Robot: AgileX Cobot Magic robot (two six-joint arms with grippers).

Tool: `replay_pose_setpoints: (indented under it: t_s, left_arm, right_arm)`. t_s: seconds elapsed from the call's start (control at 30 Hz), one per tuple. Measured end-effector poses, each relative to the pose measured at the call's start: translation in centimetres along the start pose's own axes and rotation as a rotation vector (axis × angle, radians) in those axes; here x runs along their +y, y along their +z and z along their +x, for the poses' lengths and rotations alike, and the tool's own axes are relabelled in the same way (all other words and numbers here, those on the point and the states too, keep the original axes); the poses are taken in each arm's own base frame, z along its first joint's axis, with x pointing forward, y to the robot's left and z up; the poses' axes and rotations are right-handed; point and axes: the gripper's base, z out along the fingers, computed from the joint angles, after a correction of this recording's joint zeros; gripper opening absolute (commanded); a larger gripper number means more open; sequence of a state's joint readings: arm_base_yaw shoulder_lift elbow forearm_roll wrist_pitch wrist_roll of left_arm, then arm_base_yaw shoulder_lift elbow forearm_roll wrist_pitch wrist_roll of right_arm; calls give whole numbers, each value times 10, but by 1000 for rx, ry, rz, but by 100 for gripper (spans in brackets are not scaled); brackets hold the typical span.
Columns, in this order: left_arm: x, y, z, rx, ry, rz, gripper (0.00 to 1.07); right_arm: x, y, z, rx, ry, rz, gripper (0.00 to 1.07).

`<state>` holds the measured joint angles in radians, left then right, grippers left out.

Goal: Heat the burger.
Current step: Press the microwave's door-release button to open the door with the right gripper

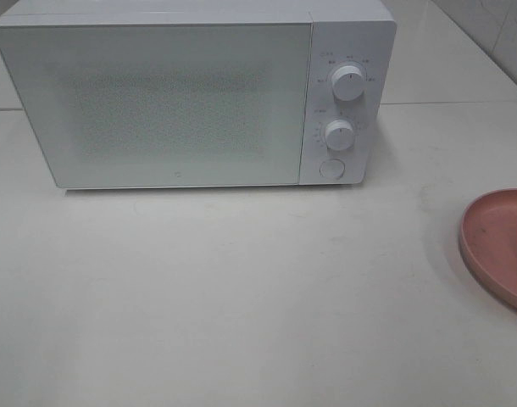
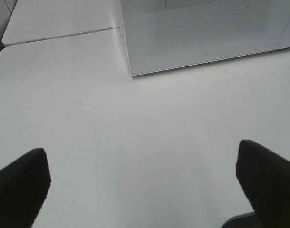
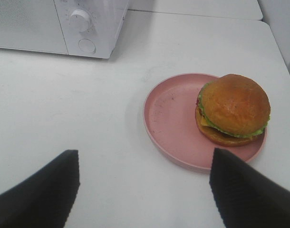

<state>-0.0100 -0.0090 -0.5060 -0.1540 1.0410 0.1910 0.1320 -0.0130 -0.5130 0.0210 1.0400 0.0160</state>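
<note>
Jaws stood apart on both arms. The right gripper (image 3: 146, 159) hung over the white surface (image 1: 241, 297) on the near side of a pink round plate (image 3: 171, 118), with nothing between its dark fingers (image 3: 40, 194), which touched neither the plate nor what lay on it. The left gripper (image 2: 142, 154) was spread wide and empty too, over bare surface in front of the left front corner of the microwave (image 1: 174, 102) and well clear of it.

The burger (image 3: 234, 108) sat on the plate, toward the side farther from the microwave. Its glossy brown bun was on top, with a green lettuce frill and a strip of yellow cheese showing under it. The rest of the plate was bare apart from a few dark specks. The plate rested on the surface to the right of the microwave and nearer the front, well apart from it. In the high view the frame edge cut the plate, so only its bare left part showed there, and the burger lay outside that picture.

The microwave stood at the back of the surface with its door shut. On the panel to the right of the door were an upper knob (image 1: 349, 86), a lower knob (image 1: 338, 134) and, below them, a round button (image 1: 331, 168). In the left wrist view a seam (image 2: 64, 35) ran between this surface and a second white top behind it, beside the microwave.
</note>
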Motion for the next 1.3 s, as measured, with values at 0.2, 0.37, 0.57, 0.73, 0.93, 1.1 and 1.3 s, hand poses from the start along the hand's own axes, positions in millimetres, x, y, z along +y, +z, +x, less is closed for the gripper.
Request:
replay_pose_setpoints:
  t_s: [0.2,0.37,0.57,0.73,0.93,1.1,1.3]
  left_arm:
    - [0,0,0,0,0,0,100]
    - [0,0,0,0,0,0,100]
    - [0,0,0,0,0,0,100]
    - [0,0,0,0,0,0,100]
    - [0,0,0,0,0,0,100]
    - [0,0,0,0,0,0,100]
    - [0,0,0,0,0,0,100]
  right_arm:
    - [0,0,0,0,0,0,76]
    - [0,0,0,0,0,0,76]
    - [0,0,0,0,2,0,76]
    - [0,0,-1,-11,55,0,76]
    - [0,-1,-12,-51,75,-3,76]
    - [0,11,-24,-20,78,-1,76]
    - [0,27,-37,14,80,2,76]
